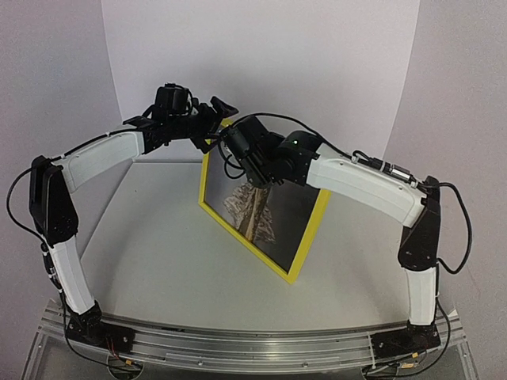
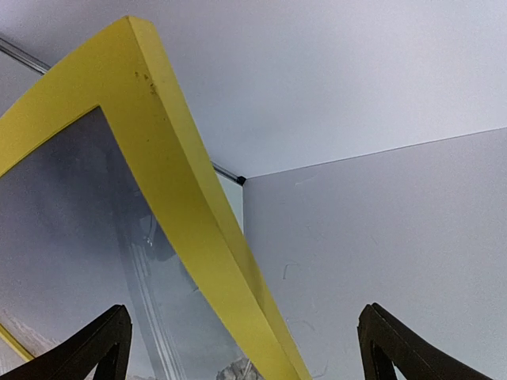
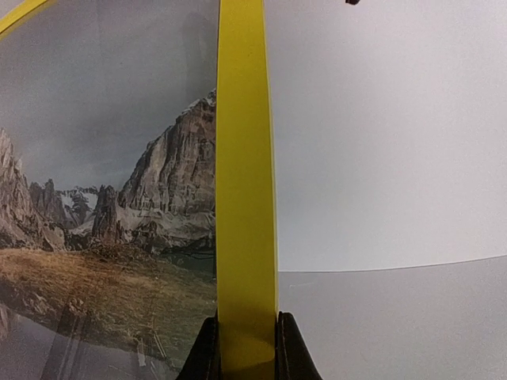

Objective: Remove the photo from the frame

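One frame [image 1: 310,237] stands on edge near the bench's [image 1: 158,261] middle, the photo [image 1: 253,212] inside. My right gripper [image 3: 246,321] is clamped on its rail; my left gripper [image 2: 245,310] is spread wide astride its corner.

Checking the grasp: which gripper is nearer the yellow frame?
Right. The right gripper is shut on the frame; the left gripper is open, straddling its edge, apparently not touching.

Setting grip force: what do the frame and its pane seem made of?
Frame: smooth, matte yellow with small dark specks, likely painted wood or plastic. Pane: clear and glossy, carrying streaky reflections; glass or acrylic, cannot tell which.
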{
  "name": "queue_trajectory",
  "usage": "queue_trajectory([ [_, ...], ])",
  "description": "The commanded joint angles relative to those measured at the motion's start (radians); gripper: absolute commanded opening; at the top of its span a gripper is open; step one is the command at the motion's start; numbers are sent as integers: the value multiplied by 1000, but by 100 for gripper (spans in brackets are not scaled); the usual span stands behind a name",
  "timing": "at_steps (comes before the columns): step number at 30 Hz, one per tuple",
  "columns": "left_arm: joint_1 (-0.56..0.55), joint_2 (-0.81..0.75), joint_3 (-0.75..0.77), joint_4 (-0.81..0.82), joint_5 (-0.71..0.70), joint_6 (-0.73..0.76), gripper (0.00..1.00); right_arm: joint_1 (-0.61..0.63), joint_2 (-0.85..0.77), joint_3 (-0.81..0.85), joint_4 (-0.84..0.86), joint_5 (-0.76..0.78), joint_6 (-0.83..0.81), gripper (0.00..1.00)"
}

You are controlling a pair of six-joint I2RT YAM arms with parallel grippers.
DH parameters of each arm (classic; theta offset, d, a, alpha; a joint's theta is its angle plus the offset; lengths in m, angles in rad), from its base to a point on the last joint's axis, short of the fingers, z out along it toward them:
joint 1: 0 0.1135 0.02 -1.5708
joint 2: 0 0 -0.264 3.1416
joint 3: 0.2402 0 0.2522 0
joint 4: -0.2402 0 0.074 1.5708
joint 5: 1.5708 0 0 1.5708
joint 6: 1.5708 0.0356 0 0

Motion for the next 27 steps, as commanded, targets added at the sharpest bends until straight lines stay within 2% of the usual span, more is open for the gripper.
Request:
queue_trajectory([
  [1,-5,10,39,-18,-48,-69,99,41,15,-3,72,68,-8,0],
  [13,-19,-118,-44,-205,-179,-45,100,149,61,-13,98,191,-45,0],
  [19,-20,-173,-69,-250,-227,-42,98,226,76,0,105,222,-38,1],
  [23,-20,-212,-109,-239,-244,-52,95,256,90,26,110,228,-34,6],
  [27,-21,-227,-118,-248,-245,-52,85,279,112,51,114,225,-36,10],
])
